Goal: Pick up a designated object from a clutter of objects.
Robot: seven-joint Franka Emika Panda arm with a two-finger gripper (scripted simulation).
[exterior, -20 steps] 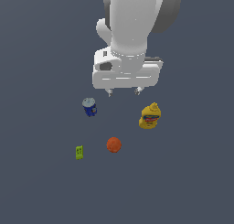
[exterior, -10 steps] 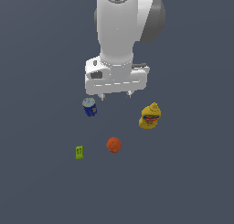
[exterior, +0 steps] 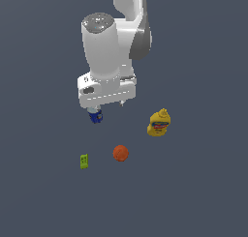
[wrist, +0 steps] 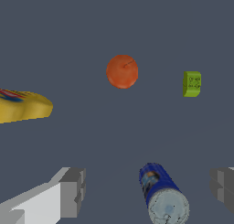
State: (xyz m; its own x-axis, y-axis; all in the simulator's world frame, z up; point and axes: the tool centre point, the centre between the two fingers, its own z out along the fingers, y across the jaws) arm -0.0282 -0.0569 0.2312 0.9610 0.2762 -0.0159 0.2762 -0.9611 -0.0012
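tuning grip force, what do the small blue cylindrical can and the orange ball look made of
Small blue cylindrical can: looks like metal under a printed label, judging by its dull silvery-grey top; the render leaves that open.
Orange ball: matte and evenly coloured with a faint seam line, possibly rubber or foam; cannot tell which.

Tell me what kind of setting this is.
Likely a simulated pick test scene: flat featureless grey floor, no walls or furniture, and small scattered props, a blue can, orange ball and yellow bottle, under the open hand.
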